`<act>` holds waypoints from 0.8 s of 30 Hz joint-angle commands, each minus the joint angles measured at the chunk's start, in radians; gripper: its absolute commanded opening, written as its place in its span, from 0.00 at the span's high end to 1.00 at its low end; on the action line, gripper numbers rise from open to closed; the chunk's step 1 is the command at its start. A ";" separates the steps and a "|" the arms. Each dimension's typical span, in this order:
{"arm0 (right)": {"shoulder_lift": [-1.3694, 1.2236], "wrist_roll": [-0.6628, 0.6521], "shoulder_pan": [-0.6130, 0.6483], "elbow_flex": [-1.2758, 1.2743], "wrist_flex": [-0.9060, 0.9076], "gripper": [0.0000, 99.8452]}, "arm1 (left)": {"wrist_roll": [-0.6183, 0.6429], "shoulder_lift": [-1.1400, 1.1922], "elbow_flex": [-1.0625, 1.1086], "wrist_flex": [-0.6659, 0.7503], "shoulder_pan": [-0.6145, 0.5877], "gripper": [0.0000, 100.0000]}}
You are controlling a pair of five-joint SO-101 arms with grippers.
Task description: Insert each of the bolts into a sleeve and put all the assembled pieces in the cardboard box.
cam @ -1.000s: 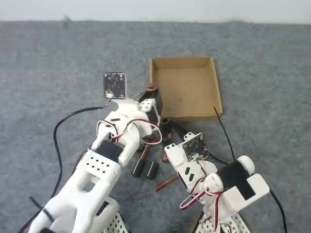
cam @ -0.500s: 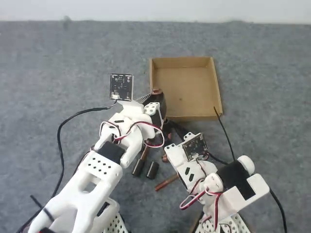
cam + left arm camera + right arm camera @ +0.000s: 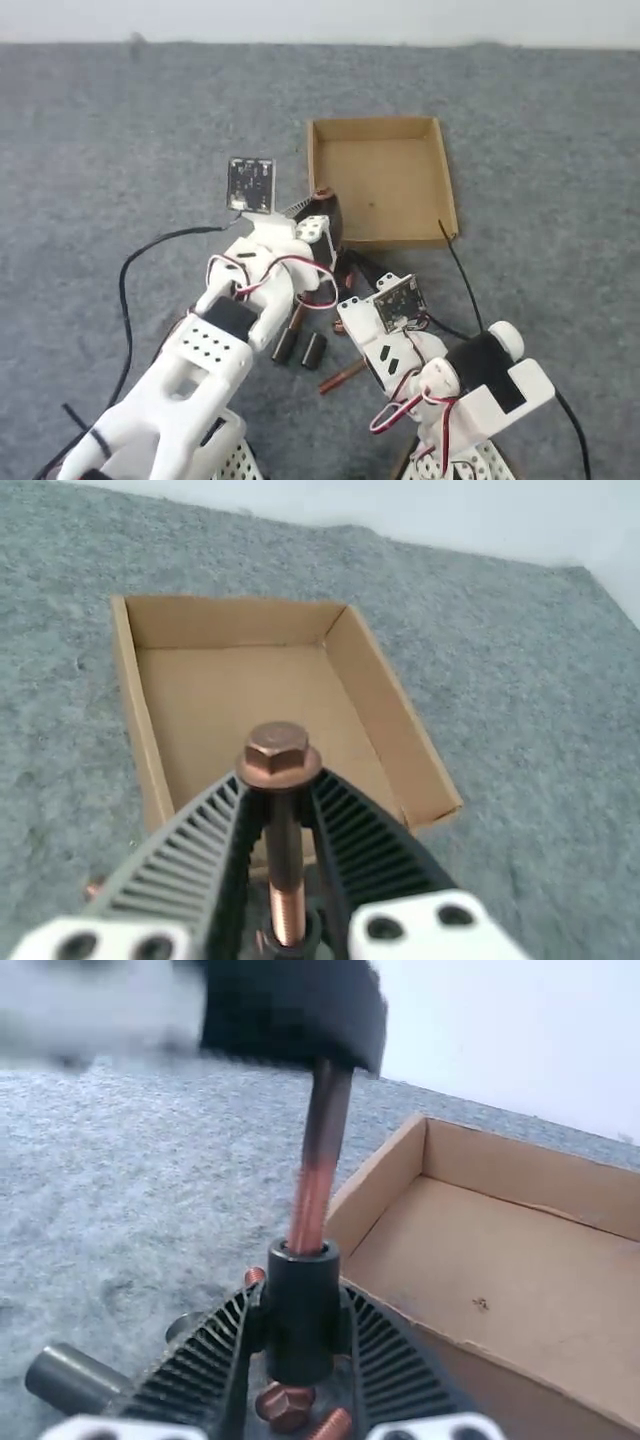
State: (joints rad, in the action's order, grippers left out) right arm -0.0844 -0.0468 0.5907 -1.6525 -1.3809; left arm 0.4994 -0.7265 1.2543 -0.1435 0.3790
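My left hand (image 3: 278,782) is clamped on a copper hex-head bolt (image 3: 281,756), head up. My right hand (image 3: 300,1302) grips a black cylindrical sleeve (image 3: 300,1285) upright beneath it, and the bolt's tip sits in the sleeve's mouth. The open brown cardboard box (image 3: 385,185) lies just beyond both hands. Two loose black sleeves (image 3: 300,348) and a spare copper bolt (image 3: 343,375) rest near my right arm on the grey felt worktop (image 3: 120,130).

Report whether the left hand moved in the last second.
Yes. The left hand, holding a bolt, shifted along the cardboard box's left wall toward its near corner.
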 commanded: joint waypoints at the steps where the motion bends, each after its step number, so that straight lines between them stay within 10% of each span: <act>1: 0.051 0.003 -0.001 0.008 -0.028 0.99 | -0.017 -0.043 0.039 0.157 0.002 0.99; 24: 0.047 -0.061 -0.050 0.015 -0.028 0.99 | -0.089 -0.051 0.162 0.187 0.021 0.99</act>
State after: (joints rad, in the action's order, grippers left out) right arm -0.0844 -0.0913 0.5800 -1.6525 -1.3809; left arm 0.4273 -0.7572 1.4124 0.0222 0.4005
